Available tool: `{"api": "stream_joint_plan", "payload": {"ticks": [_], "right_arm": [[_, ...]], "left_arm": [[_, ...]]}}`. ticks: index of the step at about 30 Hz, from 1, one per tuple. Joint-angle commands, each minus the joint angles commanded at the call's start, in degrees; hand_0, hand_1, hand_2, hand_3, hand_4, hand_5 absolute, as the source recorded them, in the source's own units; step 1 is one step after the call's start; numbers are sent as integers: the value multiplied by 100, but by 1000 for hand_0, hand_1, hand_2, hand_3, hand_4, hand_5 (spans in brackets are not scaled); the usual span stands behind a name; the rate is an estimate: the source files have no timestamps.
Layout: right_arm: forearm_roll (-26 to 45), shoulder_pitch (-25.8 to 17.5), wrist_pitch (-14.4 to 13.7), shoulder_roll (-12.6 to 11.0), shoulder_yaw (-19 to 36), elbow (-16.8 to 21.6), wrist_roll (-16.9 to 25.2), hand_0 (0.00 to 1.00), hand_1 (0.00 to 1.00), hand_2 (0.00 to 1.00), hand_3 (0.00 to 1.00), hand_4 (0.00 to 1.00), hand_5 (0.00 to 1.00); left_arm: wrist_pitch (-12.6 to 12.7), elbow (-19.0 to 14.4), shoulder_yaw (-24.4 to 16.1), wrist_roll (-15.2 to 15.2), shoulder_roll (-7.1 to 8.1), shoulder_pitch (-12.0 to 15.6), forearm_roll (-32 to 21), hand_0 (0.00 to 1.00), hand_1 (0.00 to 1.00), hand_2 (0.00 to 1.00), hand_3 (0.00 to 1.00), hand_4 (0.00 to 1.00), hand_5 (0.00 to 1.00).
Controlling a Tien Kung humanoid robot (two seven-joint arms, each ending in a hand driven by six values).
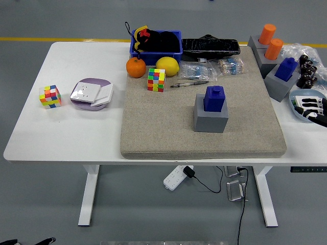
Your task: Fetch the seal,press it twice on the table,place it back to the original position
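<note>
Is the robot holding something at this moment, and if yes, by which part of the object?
Nothing is held. The right hand shows, at the table's right edge, its fingers relaxed and apart from the blue seal, which sits untouched on its grey block.
</note>
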Motion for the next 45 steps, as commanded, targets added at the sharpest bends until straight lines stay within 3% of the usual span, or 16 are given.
{"api": "stream_joint_plan", "payload": {"ticks": [45], "right_arm": [[-82, 23, 32, -20, -139, 61, -49, 773, 728, 757, 721, 895, 411]], "left_arm": [[11, 3, -137, 60, 56, -23, 177, 812, 783, 758, 797, 669, 418]]}}
